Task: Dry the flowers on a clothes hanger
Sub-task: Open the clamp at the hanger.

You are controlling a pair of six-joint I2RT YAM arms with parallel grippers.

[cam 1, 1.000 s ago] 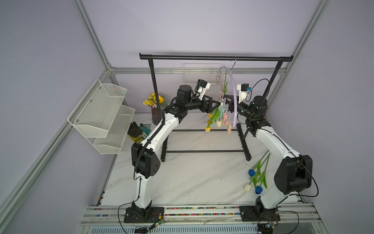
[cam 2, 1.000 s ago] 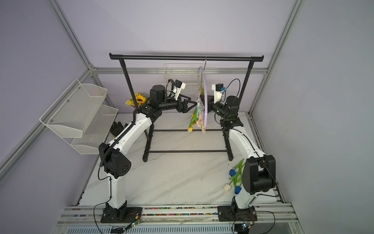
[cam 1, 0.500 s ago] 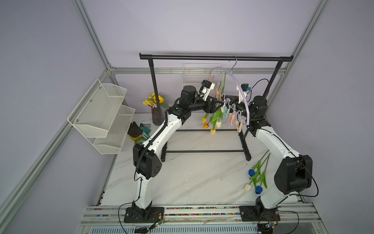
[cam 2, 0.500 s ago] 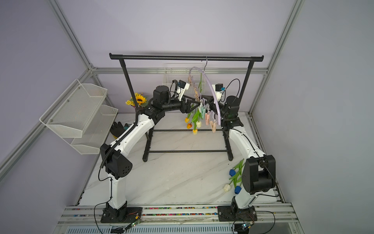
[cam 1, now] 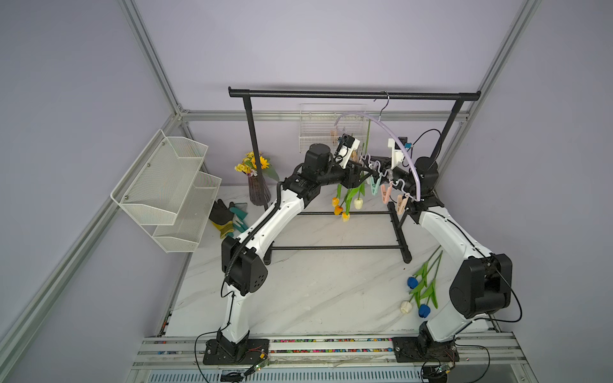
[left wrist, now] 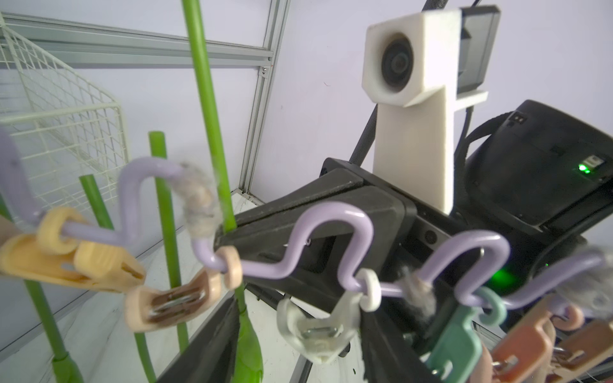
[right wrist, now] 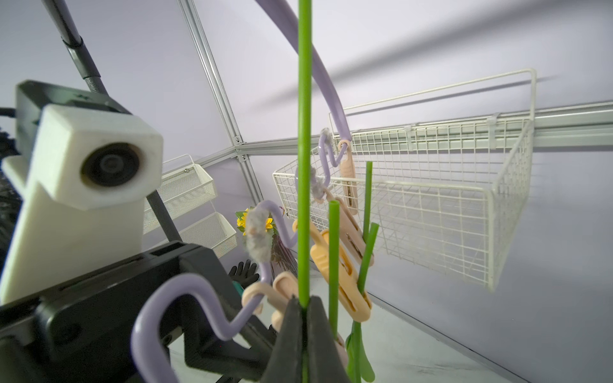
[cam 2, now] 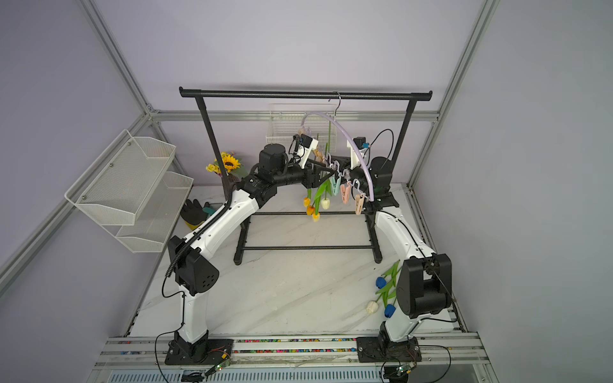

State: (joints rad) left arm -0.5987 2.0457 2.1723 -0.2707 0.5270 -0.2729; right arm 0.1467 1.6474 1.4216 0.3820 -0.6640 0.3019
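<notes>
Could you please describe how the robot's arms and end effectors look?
The left arm and right arm have white link shells with black joints and bases. A black corrugated conduit runs along the left; thin black cables loop at the right. The left end effector and right end effector are black and tapered.

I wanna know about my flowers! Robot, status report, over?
Right gripper shut on a tulip stem. Left gripper open, flanking the white clip. Three tulips clipped to the hanger, three tulips on the table.
</notes>
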